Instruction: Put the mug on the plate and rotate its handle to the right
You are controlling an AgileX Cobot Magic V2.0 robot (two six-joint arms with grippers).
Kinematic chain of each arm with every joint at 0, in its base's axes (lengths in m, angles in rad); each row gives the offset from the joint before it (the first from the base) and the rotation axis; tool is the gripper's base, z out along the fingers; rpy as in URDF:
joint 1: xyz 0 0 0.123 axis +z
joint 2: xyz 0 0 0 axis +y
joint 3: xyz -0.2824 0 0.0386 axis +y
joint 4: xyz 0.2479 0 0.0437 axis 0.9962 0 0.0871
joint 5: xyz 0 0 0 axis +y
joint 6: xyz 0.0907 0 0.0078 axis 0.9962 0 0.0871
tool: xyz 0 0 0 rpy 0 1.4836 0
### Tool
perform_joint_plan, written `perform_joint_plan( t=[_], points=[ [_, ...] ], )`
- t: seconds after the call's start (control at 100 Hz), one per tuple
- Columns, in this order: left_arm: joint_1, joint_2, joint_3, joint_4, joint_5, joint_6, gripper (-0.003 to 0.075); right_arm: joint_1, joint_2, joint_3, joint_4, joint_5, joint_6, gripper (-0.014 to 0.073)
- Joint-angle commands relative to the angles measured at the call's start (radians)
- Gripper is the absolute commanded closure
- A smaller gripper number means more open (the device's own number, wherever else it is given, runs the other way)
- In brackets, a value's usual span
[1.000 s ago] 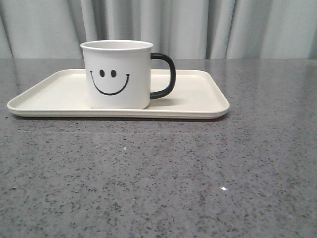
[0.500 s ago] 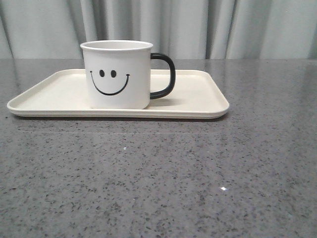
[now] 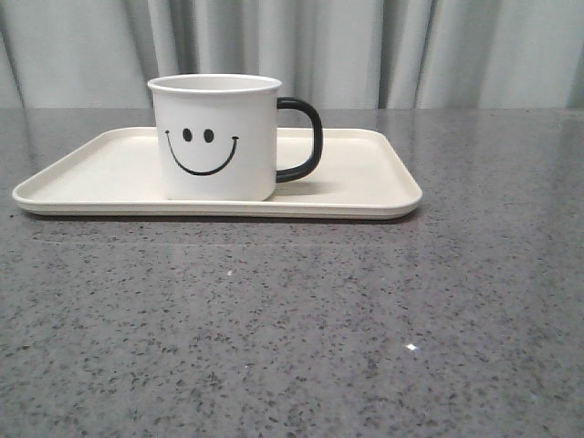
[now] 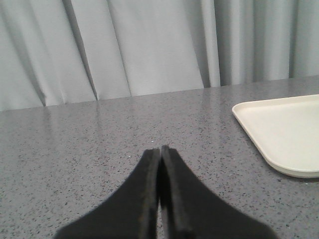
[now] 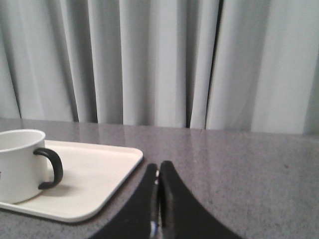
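The white mug [image 3: 216,137] with a black smiley face stands upright on the cream plate [image 3: 365,182], about midway between the plate's left and right ends. Its black handle [image 3: 306,139] points to the right in the front view. The right wrist view shows the mug [image 5: 19,164], its handle [image 5: 51,167] and the plate [image 5: 107,172] off to one side of my right gripper [image 5: 158,167], which is shut on nothing, above the table. My left gripper [image 4: 160,149] is shut and empty too, with a corner of the plate [image 4: 284,134] well apart from it. Neither gripper appears in the front view.
A grey speckled table [image 3: 301,328] carries the plate. Pale grey curtains [image 3: 365,46] hang behind the table's far edge.
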Motion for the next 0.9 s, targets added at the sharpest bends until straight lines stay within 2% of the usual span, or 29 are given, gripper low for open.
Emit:
perform_joint_plan(
  t=[0.0, 0.31, 0.89],
  points=[
    [-0.007, -0.03, 0.008, -0.002, -0.07, 0.001, 0.0741, 0.0, -0.019, 0.016, 0.026, -0.041, -0.007, 0.0655],
    [-0.007, -0.03, 0.008, -0.002, -0.07, 0.001, 0.074, 0.0, -0.019, 0.121, 0.027, -0.056, -0.007, 0.0655],
    [-0.007, -0.03, 0.008, -0.002, -0.07, 0.001, 0.074, 0.0, -0.019, 0.12, 0.045, -0.163, -0.007, 0.0655]
  ],
)
